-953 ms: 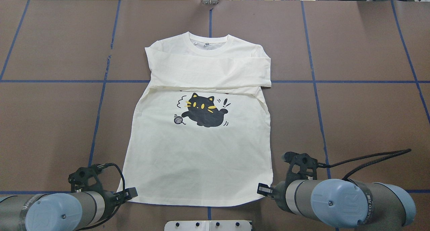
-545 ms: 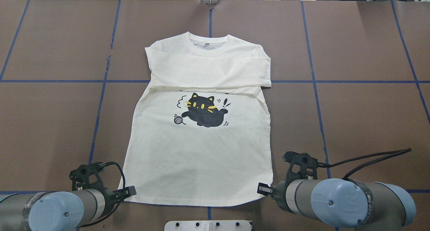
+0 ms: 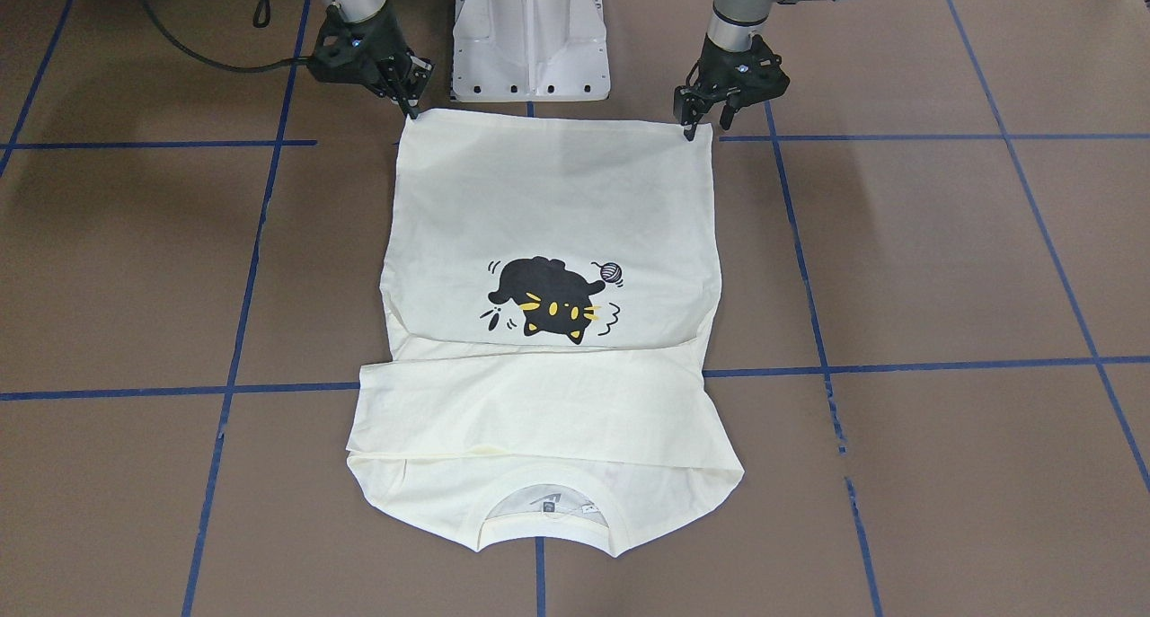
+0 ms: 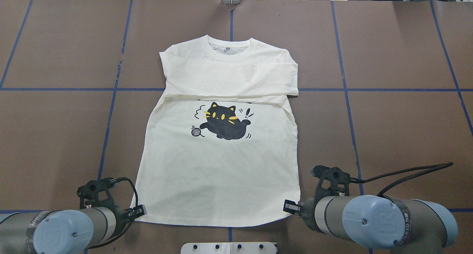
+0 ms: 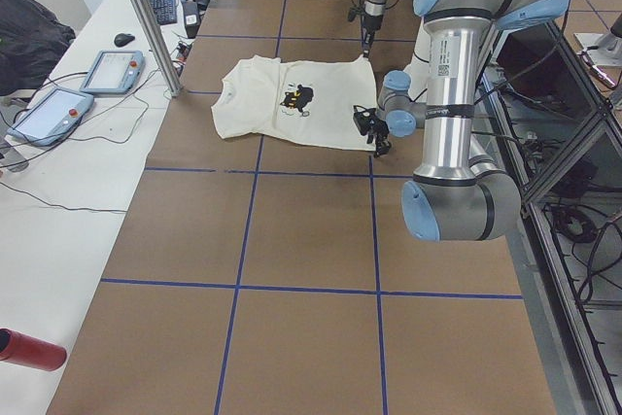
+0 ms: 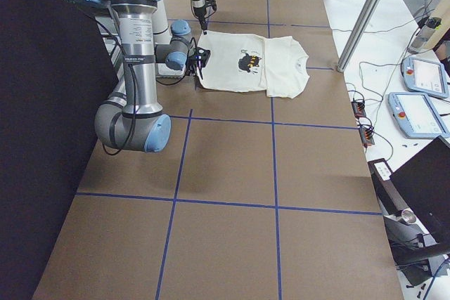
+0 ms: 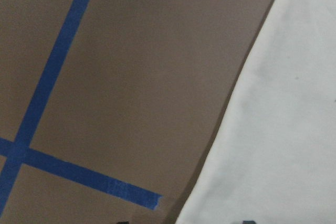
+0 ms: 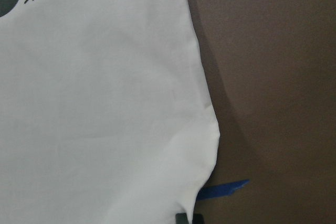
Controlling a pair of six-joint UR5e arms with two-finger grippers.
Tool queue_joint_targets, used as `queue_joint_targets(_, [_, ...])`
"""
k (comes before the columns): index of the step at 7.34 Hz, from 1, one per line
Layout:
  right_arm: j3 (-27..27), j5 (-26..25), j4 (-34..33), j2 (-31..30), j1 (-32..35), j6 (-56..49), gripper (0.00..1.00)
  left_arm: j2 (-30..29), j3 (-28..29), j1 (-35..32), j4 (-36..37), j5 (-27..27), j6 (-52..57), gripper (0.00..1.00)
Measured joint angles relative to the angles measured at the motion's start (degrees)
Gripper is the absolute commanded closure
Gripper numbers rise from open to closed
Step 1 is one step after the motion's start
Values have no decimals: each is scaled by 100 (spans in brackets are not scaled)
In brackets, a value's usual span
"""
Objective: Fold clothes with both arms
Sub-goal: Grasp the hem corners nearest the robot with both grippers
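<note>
In the front-facing view, the T-shirt (image 3: 548,195) lay flat on the bench (image 3: 898,240), collar at 6 o'clock. The left fingers (image 3: 690,128) sat at its 1 o'clock hem corner and the right fingers (image 3: 411,107) at the 11 o'clock one. The right pair gripped; the left pair was still open, and I couldn't tell whether it was closing. Overhead, the hem lay at 6 o'clock.

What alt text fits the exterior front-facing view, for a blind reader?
A cream T-shirt lies flat on a brown table, cat print up, sleeves folded across the chest, collar nearest the camera. The left gripper and right gripper are each at a hem corner.
</note>
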Motion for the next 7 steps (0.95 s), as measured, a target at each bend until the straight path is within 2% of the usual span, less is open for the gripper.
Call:
queue_joint_targets(1, [1,2,0,-3,3,0,100,0,3,-1,1,-1,-1,70])
queue_joint_targets(2, [2,5,0,-4,8,0,100,-5,7,0,-2,0,-3,77])
queue_joint_targets(7, [1,24,0,-8,45,-1,100,-38,-42,-48,-5,-3,5,83])
